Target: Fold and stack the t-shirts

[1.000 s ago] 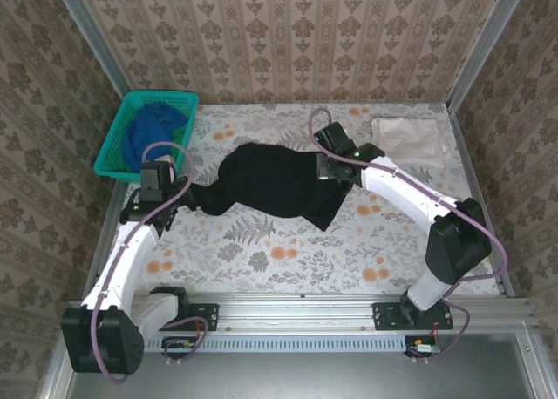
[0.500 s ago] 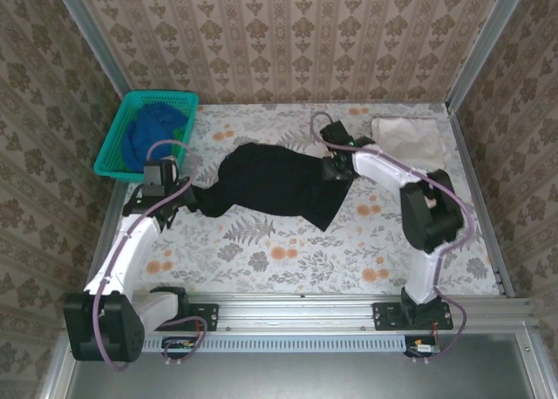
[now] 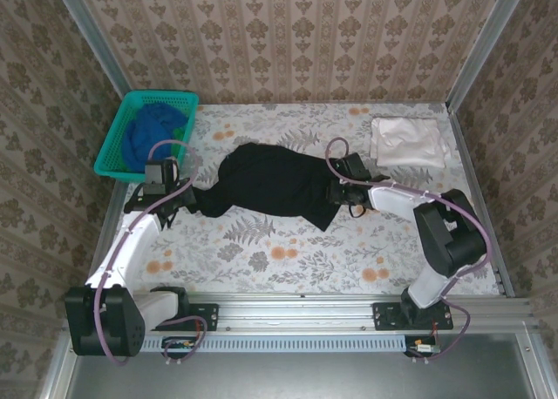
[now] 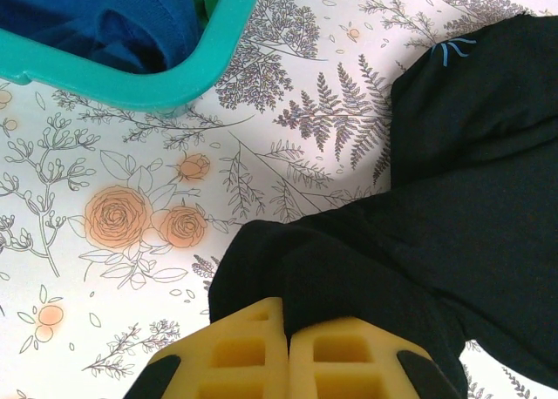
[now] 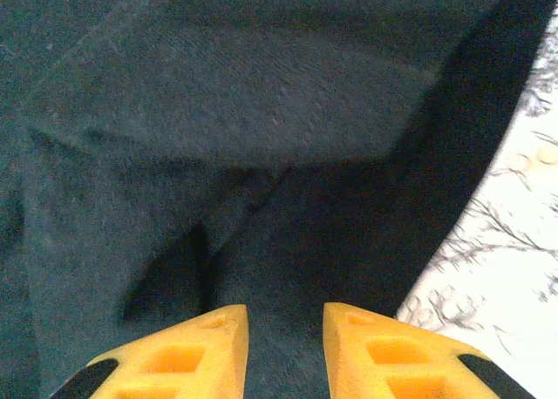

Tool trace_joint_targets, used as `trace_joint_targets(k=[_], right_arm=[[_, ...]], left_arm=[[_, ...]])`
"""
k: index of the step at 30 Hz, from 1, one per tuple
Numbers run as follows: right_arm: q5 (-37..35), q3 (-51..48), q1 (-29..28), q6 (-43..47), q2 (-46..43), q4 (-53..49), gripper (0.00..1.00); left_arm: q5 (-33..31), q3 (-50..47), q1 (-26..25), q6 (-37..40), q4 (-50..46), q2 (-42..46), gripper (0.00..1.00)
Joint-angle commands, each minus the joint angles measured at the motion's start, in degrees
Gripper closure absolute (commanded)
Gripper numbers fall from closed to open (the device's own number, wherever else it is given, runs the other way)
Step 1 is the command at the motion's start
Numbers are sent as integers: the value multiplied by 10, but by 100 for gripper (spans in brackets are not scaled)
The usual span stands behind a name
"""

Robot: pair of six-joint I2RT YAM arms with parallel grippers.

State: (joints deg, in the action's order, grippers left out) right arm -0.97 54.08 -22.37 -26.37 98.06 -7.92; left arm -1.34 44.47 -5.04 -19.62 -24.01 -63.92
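Across the middle of the flowered table, I am watching the black t-shirt lying rumpled. My left gripper is pinching its left end, jaws clenched. My right gripper is sitting over its right edge, jaws parted, grasping nothing. 1 pale t-shirt is lying folded at the far right, and 1 blue t-shirt is sitting in the teal basket.

On the counter, clothed in a pale print of grey ferns and orange roses: a black t-shirt sprawled rumpled across the middle, one end trailing toward the left edge. At the far right corner, folded flat, a pale t-shirt, well apart from the black one. At the far left corner, a teal mesh basket, near that trailing end.
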Motion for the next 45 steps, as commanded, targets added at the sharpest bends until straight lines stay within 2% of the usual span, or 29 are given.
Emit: trace_joint_targets(k=[1, 6, 11, 18, 19, 23, 27, 35, 38, 45], right_arm=[[2, 63, 7, 3, 57, 17, 69], [-10, 130, 11, 7, 126, -17, 68], [-14, 166, 10, 14, 154, -41, 57], [-24, 180, -1, 18, 168, -80, 56], [-24, 180, -4, 18, 169, -85, 57], [-31, 169, -12, 9, 150, -93, 78], [-65, 152, -19, 10, 91, -106, 92], [-128, 135, -27, 40, -34, -176, 99], [-137, 129, -26, 59, -59, -204, 91], [-141, 120, -30, 63, -32, -263, 85]], left_arm=[[5, 5, 4, 13, -2, 1, 100], [0, 4, 6, 18, -6, 6, 100], [-2, 7, 7, 21, -8, 5, 100], [0, 7, 7, 21, -2, -3, 100], [0, 8, 8, 21, -2, -5, 100], [3, 13, 8, 19, -5, -7, 100], [4, 17, 8, 17, -8, 3, 100], [10, 43, 8, 12, -12, 21, 100], [13, 47, 9, 9, -13, 34, 100], [23, 32, 8, 7, -12, 55, 100]])
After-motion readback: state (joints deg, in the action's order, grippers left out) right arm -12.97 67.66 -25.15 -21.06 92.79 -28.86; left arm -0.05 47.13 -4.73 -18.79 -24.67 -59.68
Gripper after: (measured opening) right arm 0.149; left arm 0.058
